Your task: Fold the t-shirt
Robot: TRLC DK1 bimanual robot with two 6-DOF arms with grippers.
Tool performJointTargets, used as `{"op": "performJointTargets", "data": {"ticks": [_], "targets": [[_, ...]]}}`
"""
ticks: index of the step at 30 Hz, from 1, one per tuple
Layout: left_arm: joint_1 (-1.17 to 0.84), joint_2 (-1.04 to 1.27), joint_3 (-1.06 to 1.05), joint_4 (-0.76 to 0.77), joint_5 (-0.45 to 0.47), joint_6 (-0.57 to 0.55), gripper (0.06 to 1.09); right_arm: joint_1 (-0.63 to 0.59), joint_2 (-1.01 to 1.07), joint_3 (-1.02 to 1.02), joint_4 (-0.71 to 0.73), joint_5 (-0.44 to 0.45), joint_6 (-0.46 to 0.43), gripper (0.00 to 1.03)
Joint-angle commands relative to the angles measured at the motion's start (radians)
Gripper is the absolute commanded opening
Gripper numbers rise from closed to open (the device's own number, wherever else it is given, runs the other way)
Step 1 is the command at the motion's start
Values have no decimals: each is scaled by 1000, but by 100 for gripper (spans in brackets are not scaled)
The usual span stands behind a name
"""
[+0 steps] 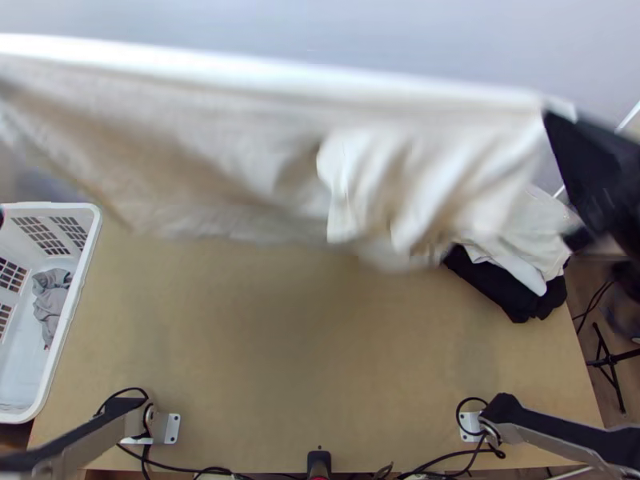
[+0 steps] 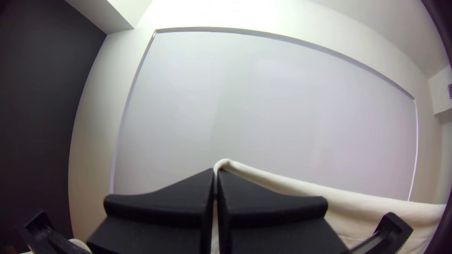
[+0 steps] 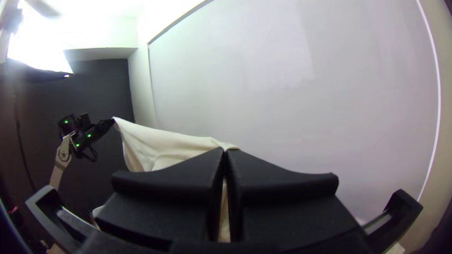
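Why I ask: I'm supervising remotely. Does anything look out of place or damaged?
Nothing looks spilled or damaged; the t-shirt hangs from the left pincer and the right pincer. Slightly untidy: at the top view's right, black cloth juts unevenly from under white cloth.

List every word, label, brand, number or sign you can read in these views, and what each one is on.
None readable.
Cream T-shirt: no print I can make out.
White basket and clothes pile: no legible label.
Left arm: small green lights, no legible characters.
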Motion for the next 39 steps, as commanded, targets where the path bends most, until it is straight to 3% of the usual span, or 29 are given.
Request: {"op": "performJointTargets", "data": {"ticks": [1, 9, 17, 20, 23, 25, 27, 30, 39], "targets": [[-2, -238, -164, 11, 21, -12, 9, 104, -273, -130, -104, -23, 95, 3], [9, -368, -357, 2, 21, -54, 9, 124, -427, -225, -120, -71, 92, 3], [10, -411, -576, -9, 20, -97, 9, 130, -457, -567, -81, -53, 29, 3], [10, -408, -679, 43, 21, -100, 9, 125, -470, -743, 126, -28, -23, 3], [0, -347, -697, 123, 21, -98, 9, 112, -445, -855, 469, -30, -110, 3], [-2, -273, -662, 192, 23, -87, 9, 44, -373, -881, 655, -34, -187, 3], [-2, -179, -590, 249, 32, -70, 9, -112, -264, -862, 768, -140, -187, 3], [0, -12, -440, 301, 38, -51, 9, -396, -79, -771, 900, -339, -43, 3], [1, 520, 168, 180, 87, -54, 9, -625, 475, -202, 842, -350, 108, 3]]}}
